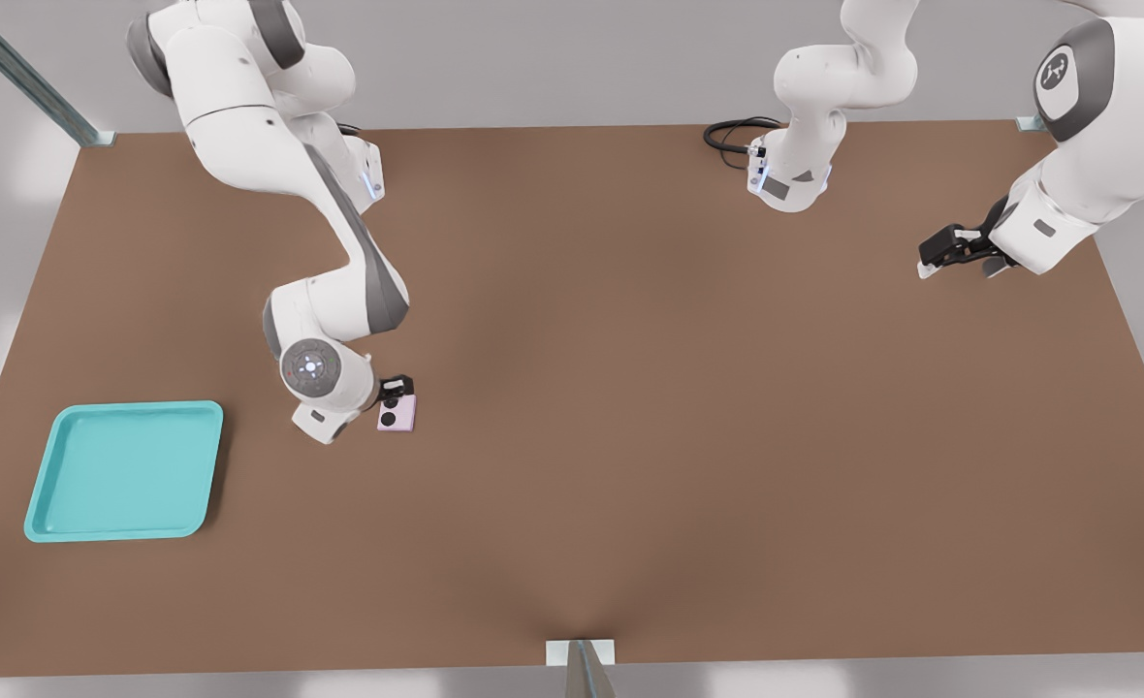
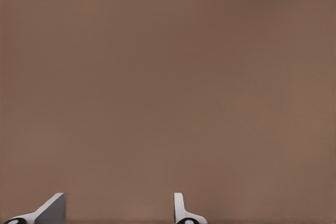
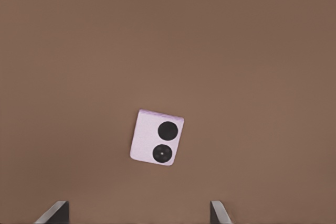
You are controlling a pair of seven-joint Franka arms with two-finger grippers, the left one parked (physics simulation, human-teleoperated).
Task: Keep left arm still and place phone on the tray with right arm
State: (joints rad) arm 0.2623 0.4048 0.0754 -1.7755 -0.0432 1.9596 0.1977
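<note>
The pale pink phone [image 1: 397, 415] lies flat on the brown table, its two black camera circles facing up. The right arm's gripper [image 1: 396, 390] hangs just behind and above it in the front view. In the right wrist view the phone [image 3: 157, 137] sits ahead of the two fingertips [image 3: 58, 211], which stand wide apart with nothing between them, so the gripper is open. The turquoise tray [image 1: 48, 504] rests empty on the table to the front view's left of the phone, near the table's left edge.
The parked left arm's gripper [image 1: 955, 250] hovers over the table at the front view's far right. A black cable [image 1: 732, 134] loops by that arm's base at the back edge. Metal frame posts stand at the table's corners and front middle [image 1: 582, 664].
</note>
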